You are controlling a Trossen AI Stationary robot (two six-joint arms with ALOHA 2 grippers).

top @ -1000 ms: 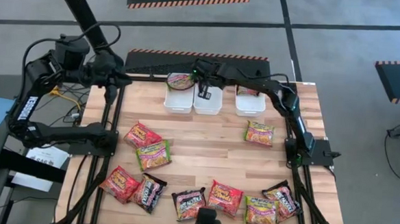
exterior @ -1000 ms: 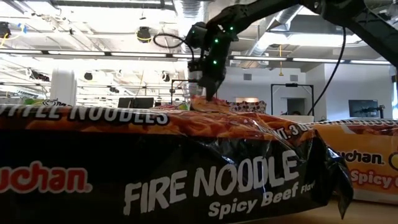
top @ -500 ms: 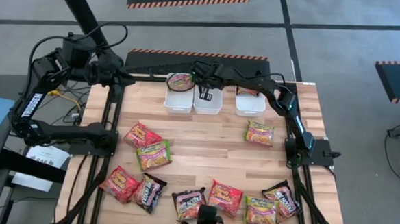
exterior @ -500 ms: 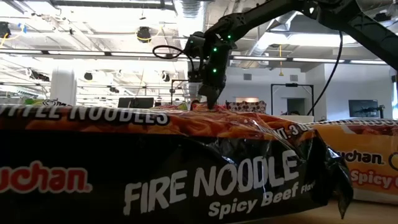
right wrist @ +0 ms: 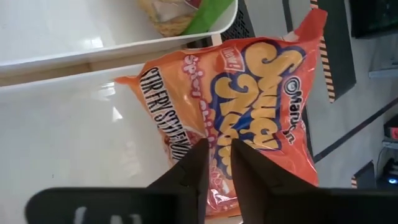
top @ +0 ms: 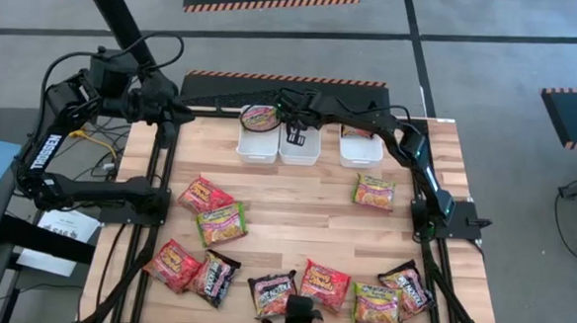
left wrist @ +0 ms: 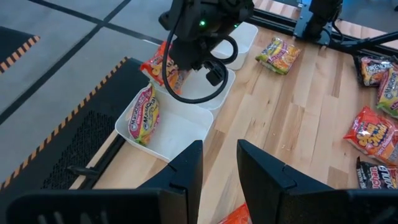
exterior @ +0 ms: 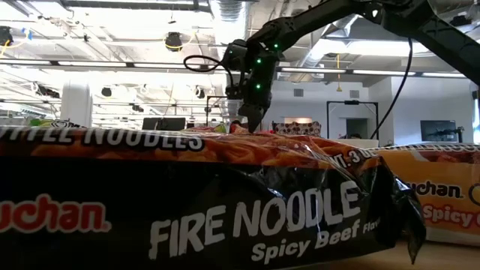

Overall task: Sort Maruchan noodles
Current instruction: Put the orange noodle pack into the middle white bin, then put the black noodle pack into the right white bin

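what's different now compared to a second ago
The right gripper has sunk slightly with its orange noodle packet over the middle bin, its fingers starting to part. The left arm shifted a little early on. The packets on the table stayed put.

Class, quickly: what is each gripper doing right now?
Left gripper: open, empty, beside the table's left edge.
Right gripper: over the middle bin, orange packet between its fingers; grip uncertain.

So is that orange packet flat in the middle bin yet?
Not flat. The orange packet stands tilted against the middle bin at its far rim, part of it sticking up over the edge, with the right gripper at it.
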